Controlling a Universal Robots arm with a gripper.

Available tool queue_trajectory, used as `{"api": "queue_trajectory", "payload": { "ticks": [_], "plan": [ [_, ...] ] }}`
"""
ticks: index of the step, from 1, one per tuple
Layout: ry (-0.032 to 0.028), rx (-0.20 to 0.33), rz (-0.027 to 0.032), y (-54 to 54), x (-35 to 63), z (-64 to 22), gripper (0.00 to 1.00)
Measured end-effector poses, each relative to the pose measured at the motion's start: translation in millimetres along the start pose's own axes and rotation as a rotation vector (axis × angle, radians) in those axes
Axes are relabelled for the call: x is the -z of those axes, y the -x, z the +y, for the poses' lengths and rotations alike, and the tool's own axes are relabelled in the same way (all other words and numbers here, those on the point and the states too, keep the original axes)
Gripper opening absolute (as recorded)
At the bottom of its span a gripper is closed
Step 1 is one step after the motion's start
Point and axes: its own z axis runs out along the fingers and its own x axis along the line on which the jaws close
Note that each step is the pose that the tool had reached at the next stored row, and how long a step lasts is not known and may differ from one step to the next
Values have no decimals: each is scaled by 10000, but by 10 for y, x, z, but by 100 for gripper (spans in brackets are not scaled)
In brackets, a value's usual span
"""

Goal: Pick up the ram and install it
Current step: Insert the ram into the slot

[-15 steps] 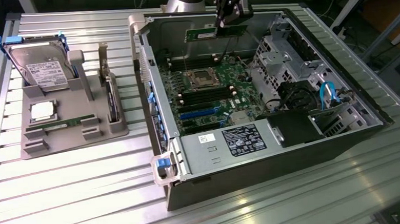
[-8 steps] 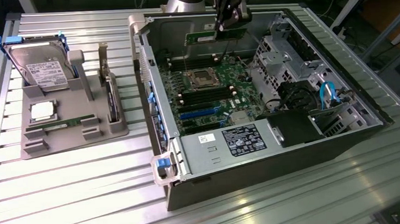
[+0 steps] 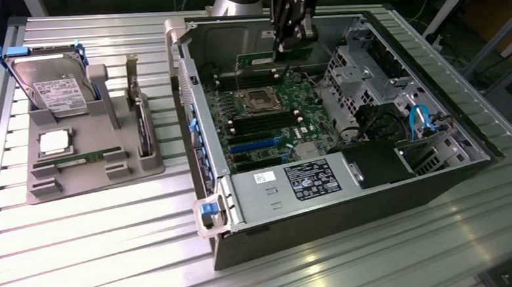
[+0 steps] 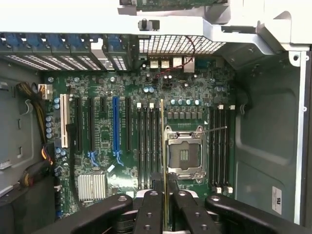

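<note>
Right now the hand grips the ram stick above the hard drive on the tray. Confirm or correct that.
Not above the hard drive. The hand grips the ram stick above the motherboard inside the open computer case; the wrist view shows it edge-on over the memory slots.

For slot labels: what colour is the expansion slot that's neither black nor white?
Blue slot, clearest in the wrist view.
</note>
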Motion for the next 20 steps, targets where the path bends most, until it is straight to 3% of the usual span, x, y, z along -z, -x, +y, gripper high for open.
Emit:
{"api": "queue_trajectory", "payload": {
  "ticks": [4,8,20],
  "plan": [
    [-29,-455,54,-4,-58,-1,14],
    [-31,-457,51,-5,-69,-1,14],
    [-30,-457,85,-20,-298,-3,14]
  ]
}}
